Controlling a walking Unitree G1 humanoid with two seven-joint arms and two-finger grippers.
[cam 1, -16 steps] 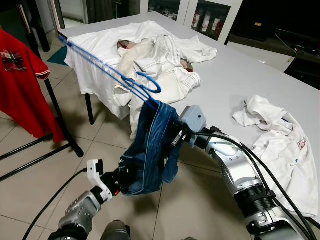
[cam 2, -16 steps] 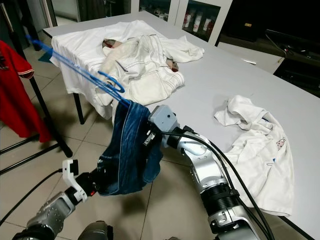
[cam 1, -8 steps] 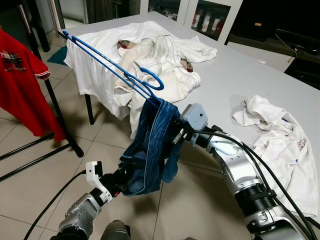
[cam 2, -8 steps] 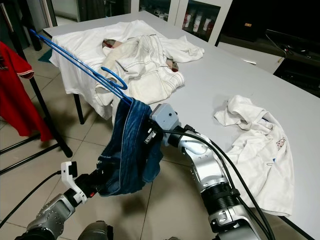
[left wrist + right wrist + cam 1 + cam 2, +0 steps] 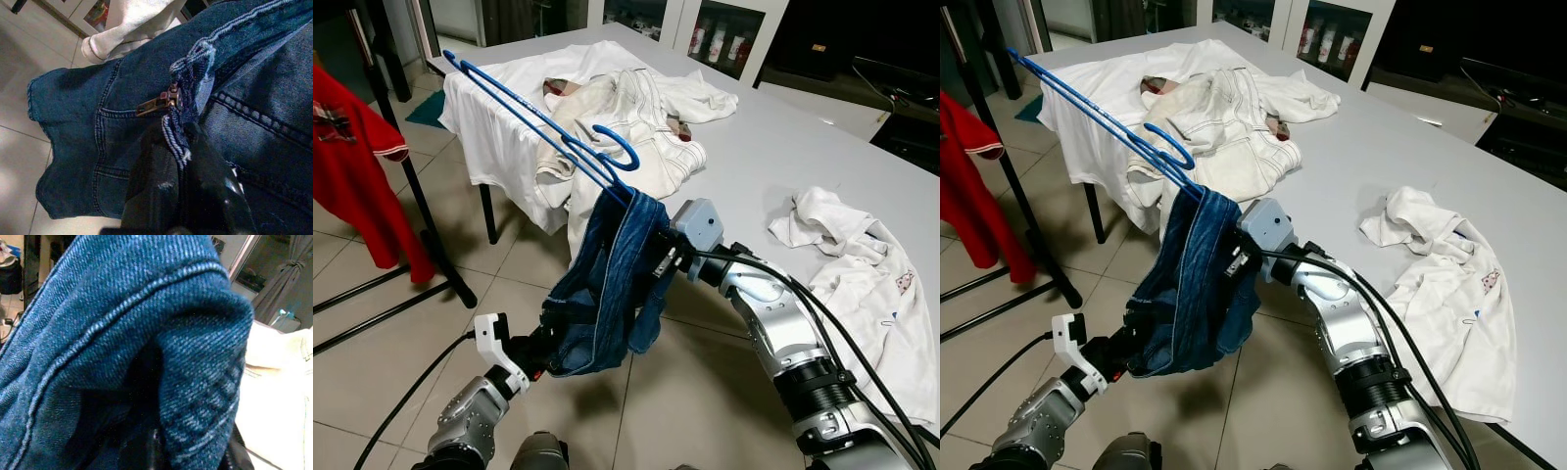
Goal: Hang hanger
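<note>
The hanger (image 5: 533, 122) is blue, held in the air off the near left corner of the surface (image 5: 773, 147), its long arm slanting up toward the far left and its hook (image 5: 612, 147) curling just above the jeans (image 5: 612, 284), with only its near end tucked into their waist. The garment hangs folded, well above the tiled floor.

Step in hand, as judged: working the jeans' waist onto the hanger; on the rack (image 5: 411, 186) on the left a red shirt (image 5: 352, 166) already hangs. To do this well:
- Keep the hook uppermost and free of the denim, so it can later drop over the rail.
- Move the two grippers apart to stretch the jeans' waist over the hanger.
- Keep clear of the white clothes (image 5: 597, 108) heaped at the surface's left end.

Right arm: reaches forward and left from the elbow, wrist level with the surface edge. The right gripper (image 5: 656, 259) is buried in the upper fold of denim; its wrist view shows cloth bunched over the fingers, so it is judged clamped on the jeans near the hanger bar.

Left arm: low, forearm rising from the floor side, wrist turned upward. The left gripper (image 5: 183, 161) is pinched on the jeans' lower edge beside the zip — fingers together, fabric between them.
</note>
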